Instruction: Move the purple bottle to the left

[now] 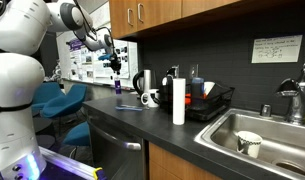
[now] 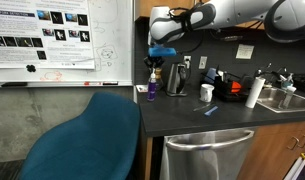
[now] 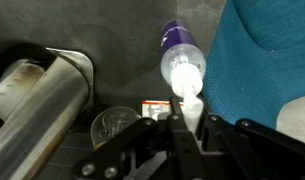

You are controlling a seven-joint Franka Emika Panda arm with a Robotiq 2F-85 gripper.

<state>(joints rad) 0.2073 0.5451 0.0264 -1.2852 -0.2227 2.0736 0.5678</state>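
On counter edge sat purple bottle [image 3: 178, 45], white pump top; gripper [image 3: 188, 114] clamped its pump, clear in wrist view; an ext. view added whiteboard [image 2: 52, 40].

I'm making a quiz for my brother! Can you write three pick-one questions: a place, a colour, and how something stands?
1. Where is the gripper? A over the sink B right above the purple bottle C beside the mug
2. What colour is the chair? A red B yellow C blue
3. How is the purple bottle? A upright B lying down C upside down
Answers: B, it hangs directly over the pump top; C, its back is teal blue; A, it stands on the counter, pump up.
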